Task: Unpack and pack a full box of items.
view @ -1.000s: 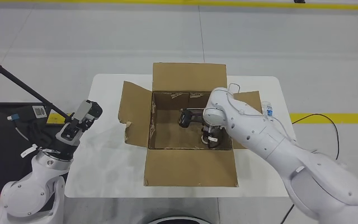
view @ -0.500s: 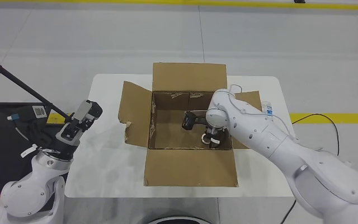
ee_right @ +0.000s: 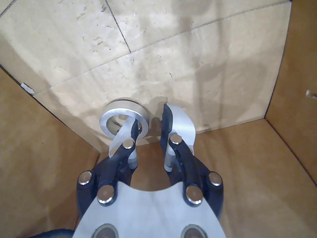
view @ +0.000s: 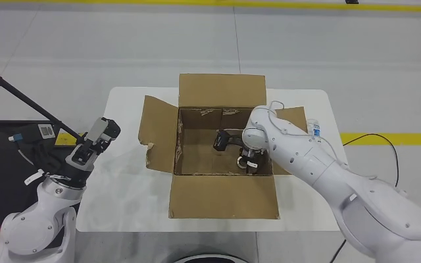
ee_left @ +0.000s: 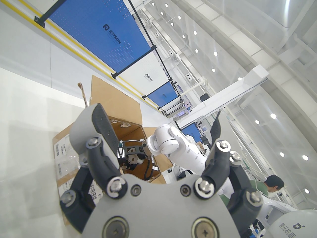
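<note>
Right wrist view puts the ring (ee_right: 123,111) flat on the box (ee_right: 173,38) floor, tight against a wall near a corner. It is the one item I can see inside, so I judge unpacking nearly done and all the repacking ahead. My right gripper (ee_right: 149,121) is narrowly open astride the ring's wall, one finger in the hole and the other just outside with a gap showing, while my left gripper (ee_left: 158,117) hangs wide open and empty by the worktop's (view: 125,191) left edge.
</note>
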Controlling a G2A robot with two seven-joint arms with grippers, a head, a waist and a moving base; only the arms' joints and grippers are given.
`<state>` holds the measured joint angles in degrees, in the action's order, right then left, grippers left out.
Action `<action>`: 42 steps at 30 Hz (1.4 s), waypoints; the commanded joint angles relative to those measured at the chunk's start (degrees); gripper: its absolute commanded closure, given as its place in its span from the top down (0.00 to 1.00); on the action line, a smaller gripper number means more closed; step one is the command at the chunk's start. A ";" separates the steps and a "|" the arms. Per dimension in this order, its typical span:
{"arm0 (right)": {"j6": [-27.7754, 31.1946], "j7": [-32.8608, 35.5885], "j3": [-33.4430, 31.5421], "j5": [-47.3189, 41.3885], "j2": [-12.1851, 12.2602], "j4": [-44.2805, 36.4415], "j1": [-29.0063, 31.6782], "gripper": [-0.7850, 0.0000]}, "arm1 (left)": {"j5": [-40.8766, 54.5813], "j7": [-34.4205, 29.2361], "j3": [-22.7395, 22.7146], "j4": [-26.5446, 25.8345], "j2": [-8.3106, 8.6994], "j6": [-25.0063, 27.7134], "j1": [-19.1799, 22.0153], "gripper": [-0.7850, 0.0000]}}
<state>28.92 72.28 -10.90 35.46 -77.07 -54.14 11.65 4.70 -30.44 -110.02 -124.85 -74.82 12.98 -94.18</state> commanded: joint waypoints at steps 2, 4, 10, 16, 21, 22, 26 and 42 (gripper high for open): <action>0.27 -0.16 -0.33 0.21 -0.22 0.52 0.27 0.19 | 0.00 0.00 0.00 0.00 0.00 0.00 0.00 1.00; 0.39 -0.27 -0.61 0.38 -0.34 0.79 0.37 0.07 | 0.00 0.00 0.00 0.00 0.00 0.00 0.00 1.00; 0.20 -0.18 -1.92 1.15 -0.28 0.43 0.01 0.00 | 0.00 0.00 0.00 0.00 0.00 0.00 0.00 1.00; -0.42 0.72 -3.34 1.87 0.20 -1.12 -0.07 0.00 | 0.00 0.00 0.00 0.00 0.00 0.00 0.00 1.00; -0.58 -0.03 -5.30 2.54 1.13 -4.13 -0.18 0.00 | 0.00 0.00 0.00 0.00 0.00 0.00 0.00 1.00; -0.70 -0.72 -5.97 2.62 1.44 -5.08 -0.19 0.00 | 0.00 0.00 0.00 0.00 0.00 0.00 0.00 1.00; -1.50 -3.06 -9.29 3.38 3.37 -9.67 0.36 0.00 | 0.00 0.00 0.00 0.00 0.00 0.00 0.00 1.00; -2.40 -14.36 -42.77 3.82 18.07 -46.87 22.90 0.00 | 0.00 0.00 0.00 0.00 0.00 0.00 0.00 1.00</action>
<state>25.84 59.82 -49.99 40.01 -59.80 -98.54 31.83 4.70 -30.44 -110.02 -124.85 -74.82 12.98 -94.18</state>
